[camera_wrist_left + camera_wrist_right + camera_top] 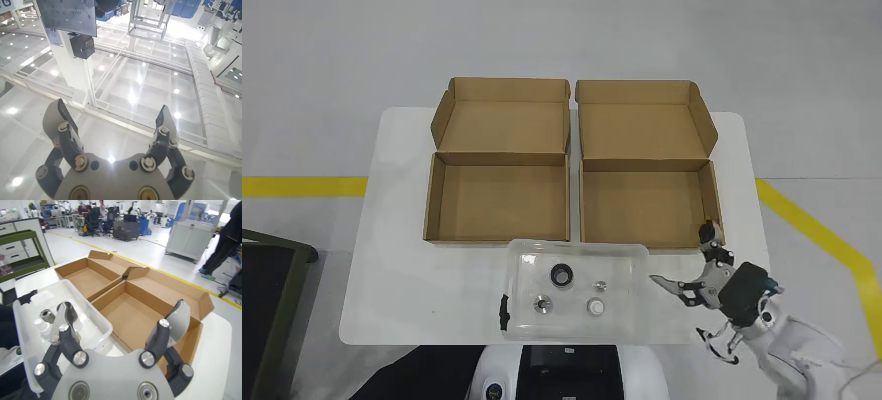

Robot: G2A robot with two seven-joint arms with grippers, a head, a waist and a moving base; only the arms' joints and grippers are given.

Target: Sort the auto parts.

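Top view: the right gripper (682,258) is nearest me, fingers spread and empty. It hangs just off the right end of the clear bin (512,262), over the white worktop (392,290). The bin holds a black ring (562,273), a metal bushing (541,304), a white cap (595,306) and a small metal piece (601,285). The left box (497,205) and right box (642,208) stand open behind it.

Left wrist view: the left gripper (112,103) is released and aimed at the ceiling.

Right wrist view: the bushing and cap lie beyond the bin wall, beside one finger. I judge the right arm the nearer, with the parts to its left.
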